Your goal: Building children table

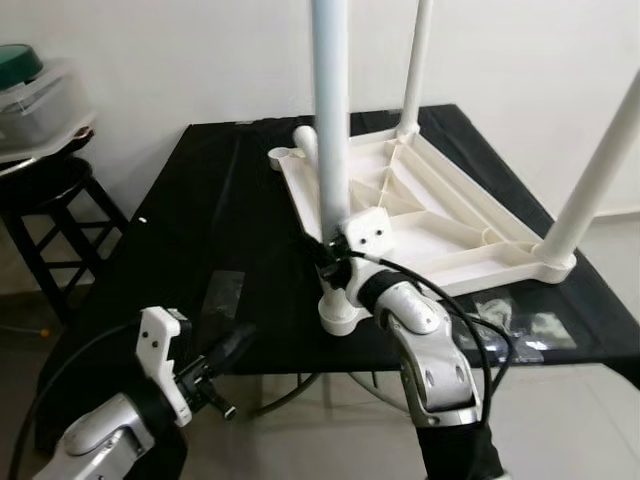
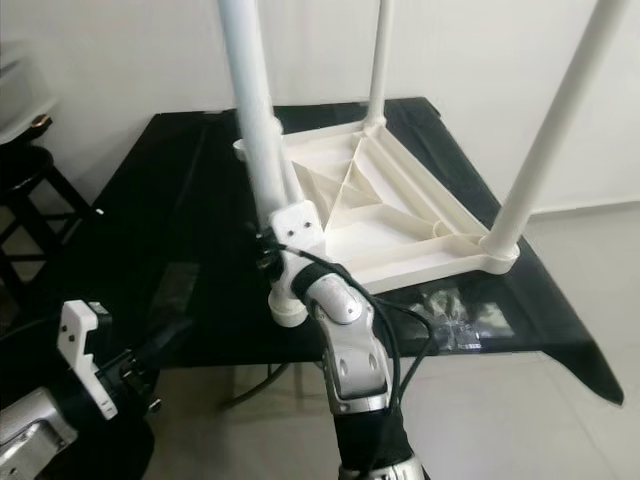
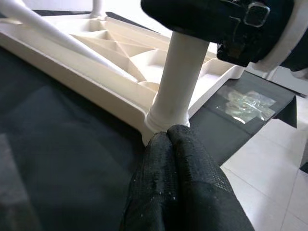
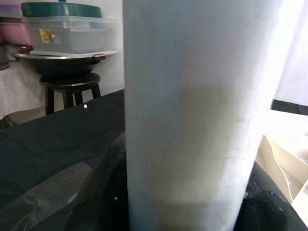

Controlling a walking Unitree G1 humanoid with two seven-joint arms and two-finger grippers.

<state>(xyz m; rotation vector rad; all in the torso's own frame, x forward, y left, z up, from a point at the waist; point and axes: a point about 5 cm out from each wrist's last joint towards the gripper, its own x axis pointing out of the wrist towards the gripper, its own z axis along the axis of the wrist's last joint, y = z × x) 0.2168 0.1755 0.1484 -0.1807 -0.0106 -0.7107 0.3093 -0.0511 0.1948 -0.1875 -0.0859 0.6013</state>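
The white children's table top lies upside down on a black table. Two legs stand up from it, one at the far corner and one at the right corner. The near leg stands upright in the near corner socket. My right gripper is shut around it low down, and the leg shows between its black fingers. My left gripper hovers shut and empty at the black table's front edge, its fingertips well short of the leg's base.
A black stool with plastic containers stands at the left by the wall. A crumpled clear bag lies on the black table's front right. Another white tube lies along the top's left rim. Tiled floor is below.
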